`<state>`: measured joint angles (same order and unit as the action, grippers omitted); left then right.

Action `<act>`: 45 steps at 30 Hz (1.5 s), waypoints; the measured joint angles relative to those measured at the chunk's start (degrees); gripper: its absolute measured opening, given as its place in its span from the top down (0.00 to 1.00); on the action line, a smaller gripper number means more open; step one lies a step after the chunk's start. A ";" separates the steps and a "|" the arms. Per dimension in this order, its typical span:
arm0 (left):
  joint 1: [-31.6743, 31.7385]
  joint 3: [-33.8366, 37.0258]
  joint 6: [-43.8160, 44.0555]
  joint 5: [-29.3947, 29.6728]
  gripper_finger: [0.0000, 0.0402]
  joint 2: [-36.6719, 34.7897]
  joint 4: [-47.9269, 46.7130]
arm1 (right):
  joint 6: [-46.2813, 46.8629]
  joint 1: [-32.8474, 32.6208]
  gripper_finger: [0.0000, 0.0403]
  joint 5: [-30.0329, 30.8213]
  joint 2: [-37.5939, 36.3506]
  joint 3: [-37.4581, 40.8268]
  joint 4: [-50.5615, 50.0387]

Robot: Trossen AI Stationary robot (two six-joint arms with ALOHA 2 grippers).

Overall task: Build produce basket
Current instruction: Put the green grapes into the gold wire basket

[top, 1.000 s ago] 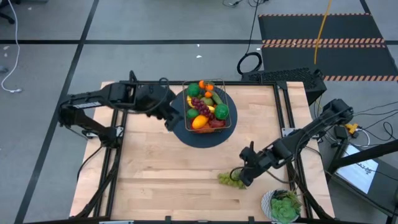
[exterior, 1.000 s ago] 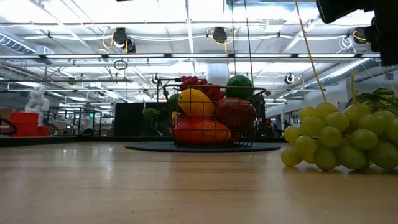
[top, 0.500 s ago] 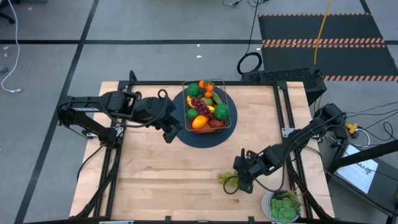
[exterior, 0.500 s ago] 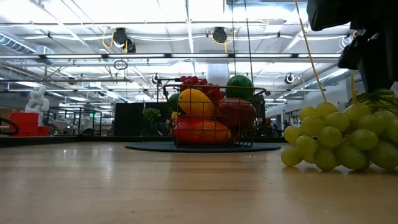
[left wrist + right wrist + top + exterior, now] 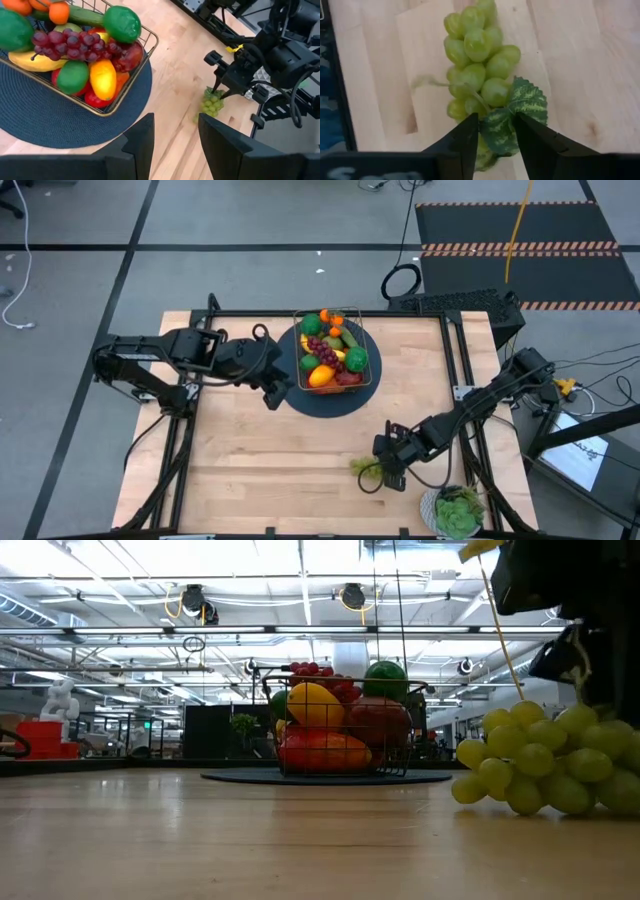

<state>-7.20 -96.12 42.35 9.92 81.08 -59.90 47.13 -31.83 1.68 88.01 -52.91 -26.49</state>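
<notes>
you are pinching the right gripper (image 5: 495,137) onto the grapes' (image 5: 477,60) leafy end, not yet lifting them, while the left gripper (image 5: 175,145) is idling part-open nearby.

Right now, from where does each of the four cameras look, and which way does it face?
High: above, facing down on table, both arms, basket.
Low: table height, facing across; green grapes near, basket behind, dark arm parts above the grapes.
Left wrist: own fingers below; sees basket, mat, far right pincer.
Right wrist: own fingers astride the grapes' leaf.
Shared: all four show the grapes.
</notes>
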 joint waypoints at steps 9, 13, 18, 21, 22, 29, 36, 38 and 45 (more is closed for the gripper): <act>0.00 0.00 0.37 0.73 0.62 0.00 0.02 | 1.47 0.00 0.83 1.48 -0.02 1.28 1.85; 0.04 0.00 0.44 0.74 0.62 0.00 0.07 | 1.49 0.00 0.97 1.86 -0.02 1.28 1.69; 0.04 0.00 1.05 0.76 0.62 0.02 0.17 | 4.71 0.33 0.98 2.75 -0.96 1.30 1.46; 0.04 0.00 1.70 0.76 0.62 0.02 0.17 | 6.27 0.33 0.99 2.79 -3.75 1.30 2.00; 0.04 0.00 1.73 0.76 0.62 0.02 0.17 | 6.61 0.31 0.99 2.79 -4.92 1.30 1.93; 0.04 0.00 1.76 0.76 0.62 0.02 0.36 | 6.83 0.35 1.00 4.68 -14.77 1.30 4.70; 0.04 0.00 0.59 0.76 0.62 0.02 3.99 | 5.51 0.35 1.00 11.62 -23.30 1.30 12.93; 0.04 0.00 0.17 0.75 0.62 0.02 5.09 | 4.23 0.39 1.00 14.20 -25.16 1.30 15.75; 0.04 0.00 -0.29 0.74 0.62 0.02 6.97 | -4.07 0.63 1.00 25.70 -29.61 1.28 27.00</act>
<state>-7.16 -96.12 42.06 10.66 81.10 -52.93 43.06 -31.21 27.38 58.39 -51.63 0.50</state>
